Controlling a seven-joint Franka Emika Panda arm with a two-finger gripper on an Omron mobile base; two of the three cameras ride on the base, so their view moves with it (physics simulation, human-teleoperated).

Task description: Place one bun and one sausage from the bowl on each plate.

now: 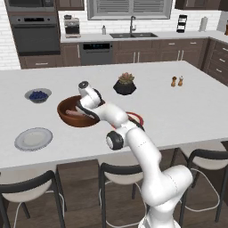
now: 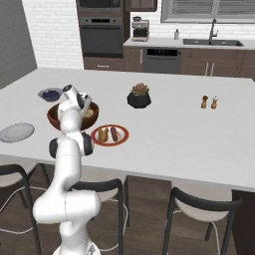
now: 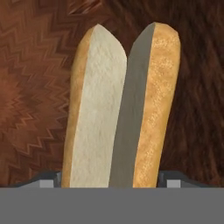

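Note:
The dark-brown wooden bowl (image 1: 65,118) (image 2: 54,118) sits on the island, and my gripper (image 1: 83,113) (image 2: 88,111) reaches down into it. In the hand view a split bun (image 3: 118,105) lies on the bowl's floor (image 3: 30,96), right between my fingertips (image 3: 49,180). The gripper (image 3: 111,181) is open, one finger on each side of the bun. A pinkish sausage (image 1: 71,114) lies in the bowl beside the hand. The red plate (image 2: 123,135) (image 1: 139,118) holds a bun (image 2: 103,134) and a sausage (image 2: 114,133). The grey plate (image 1: 33,139) (image 2: 16,132) is bare.
A small grey-blue bowl of berries (image 1: 38,95) (image 2: 51,93) stands behind the wooden bowl. A potted plant (image 1: 125,84) (image 2: 139,97) and two shakers (image 1: 177,81) (image 2: 209,102) stand farther right. Stools line the island's near edge.

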